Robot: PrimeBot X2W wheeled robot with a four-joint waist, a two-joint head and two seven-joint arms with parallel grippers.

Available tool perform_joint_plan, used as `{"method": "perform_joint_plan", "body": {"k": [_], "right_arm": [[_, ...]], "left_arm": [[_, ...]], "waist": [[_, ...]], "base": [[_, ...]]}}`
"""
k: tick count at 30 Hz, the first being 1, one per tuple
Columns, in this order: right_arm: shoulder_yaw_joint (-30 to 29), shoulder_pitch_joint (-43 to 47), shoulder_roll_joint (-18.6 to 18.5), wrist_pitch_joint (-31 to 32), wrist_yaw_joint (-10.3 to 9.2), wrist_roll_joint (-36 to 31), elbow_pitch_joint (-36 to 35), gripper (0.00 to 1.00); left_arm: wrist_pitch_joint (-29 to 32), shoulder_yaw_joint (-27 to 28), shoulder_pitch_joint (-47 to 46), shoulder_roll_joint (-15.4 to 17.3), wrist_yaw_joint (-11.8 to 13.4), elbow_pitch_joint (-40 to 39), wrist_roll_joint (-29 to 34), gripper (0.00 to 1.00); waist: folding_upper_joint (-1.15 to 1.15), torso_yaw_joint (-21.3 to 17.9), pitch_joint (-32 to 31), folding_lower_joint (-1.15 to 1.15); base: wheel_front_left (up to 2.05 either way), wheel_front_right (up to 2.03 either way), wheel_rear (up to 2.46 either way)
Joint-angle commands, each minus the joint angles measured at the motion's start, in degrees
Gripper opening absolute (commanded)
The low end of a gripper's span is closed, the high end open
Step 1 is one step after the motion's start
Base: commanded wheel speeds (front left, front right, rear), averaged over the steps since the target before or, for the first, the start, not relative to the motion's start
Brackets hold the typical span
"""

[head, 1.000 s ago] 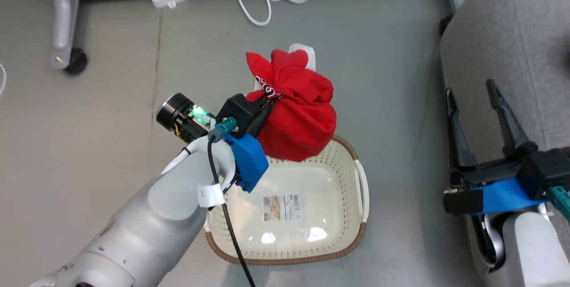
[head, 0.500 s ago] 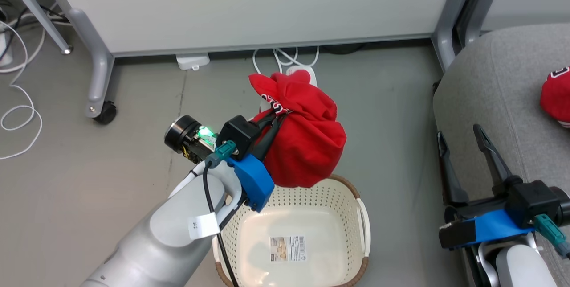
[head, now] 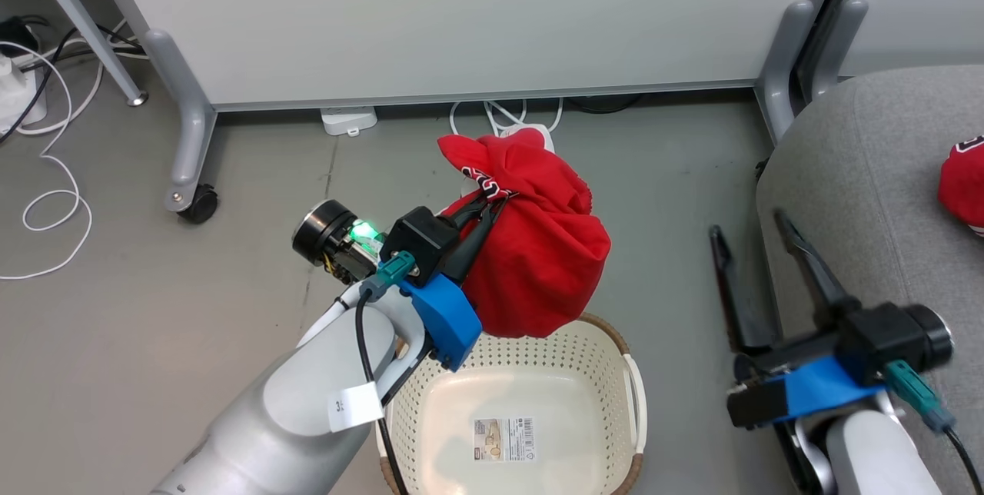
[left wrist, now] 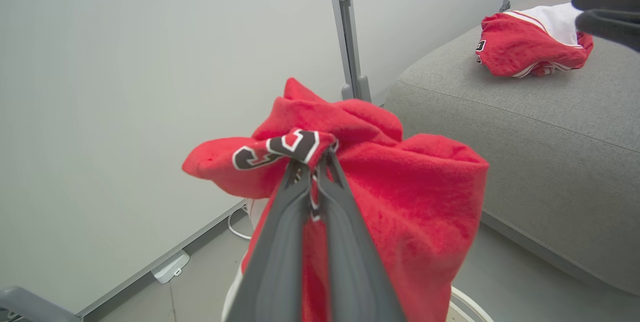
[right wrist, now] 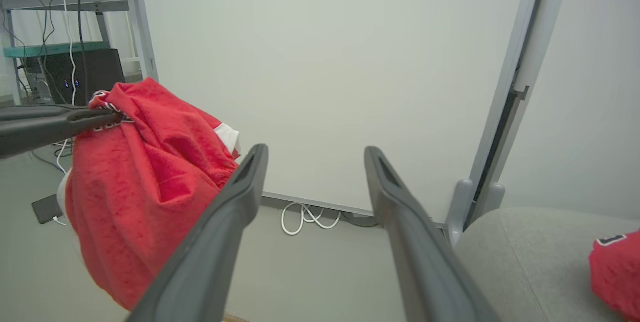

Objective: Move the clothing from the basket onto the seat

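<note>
My left gripper (head: 492, 207) is shut on a bunched red jersey (head: 542, 249), pinching a fold with black-and-white lettering (left wrist: 285, 147). The jersey hangs in the air above the far end of the cream-white basket (head: 626, 372), whose inside holds just a barcode sticker (head: 503, 440). A second red-and-white jersey (left wrist: 532, 39) lies on the grey seat (head: 869, 157) at the right, with its edge (head: 962, 180) showing in the head view. My right gripper (head: 749, 230) stands open with nothing in it, beside the seat's left edge. The held jersey (right wrist: 145, 182) hangs to its left.
A white partition panel (head: 461, 11) on grey wheeled legs (head: 188, 164) stands behind the basket. White cables (head: 503, 114) and a small white box (head: 348, 120) lie on the grey floor under it. More cables (head: 46, 134) trail at the far left.
My left gripper has lifted the jersey higher, clear above the basket. The head camera has tilted up, bringing more of the partition into view. My right gripper has shifted a little left.
</note>
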Motion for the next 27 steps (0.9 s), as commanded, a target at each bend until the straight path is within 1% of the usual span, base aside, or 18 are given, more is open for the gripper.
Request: {"method": "perform_joint_plan", "body": {"k": [1, 7, 10, 14, 21, 27], "right_arm": [[1.1, -1.5, -0.6, 0.0, 0.01, 0.3, 0.0, 1.0], [9.4, -6.3, -2.8, 0.0, 0.01, 1.3, 2.3, 1.0], [14.1, -9.1, -4.0, 0.0, 0.01, 1.9, 4.7, 1.0], [19.0, -12.3, -5.1, 0.0, 0.01, 2.7, 8.6, 1.0], [25.3, -17.9, -6.3, 0.0, 0.01, 2.8, 16.5, 1.0], [28.6, -22.0, -5.6, 0.0, 0.01, 2.8, 23.6, 1.0]], "left_arm": [[-0.3, 0.4, 0.2, -0.1, -0.1, -0.3, 0.2, 0.0], [-0.3, 0.8, -0.5, -0.4, -0.4, -0.7, 1.1, 0.0], [-0.3, 0.9, -0.7, -0.7, -0.5, -0.8, 1.5, 0.0], [-0.3, 1.0, -0.9, -1.2, -0.8, -1.0, 2.0, 0.0], [-0.3, 1.1, -0.9, -1.9, -1.0, -1.3, 2.8, 0.0], [-0.3, 0.8, -1.1, -2.6, -1.4, -1.5, 3.6, 0.0]], "waist": [[0.0, 0.1, 0.2, 0.01], [0.0, 0.6, 0.9, 0.01], [0.0, 1.0, 1.3, 0.01], [0.0, 1.4, 1.7, 0.01], [0.0, 2.1, 2.1, 0.01], [0.0, 2.7, 2.4, 0.01]], "base": [[0.0, 0.0, 0.0], [0.0, 0.0, 0.0], [0.0, 0.0, 0.0], [0.0, 0.0, 0.0], [0.0, 0.0, 0.0], [0.0, 0.0, 0.0]]}}
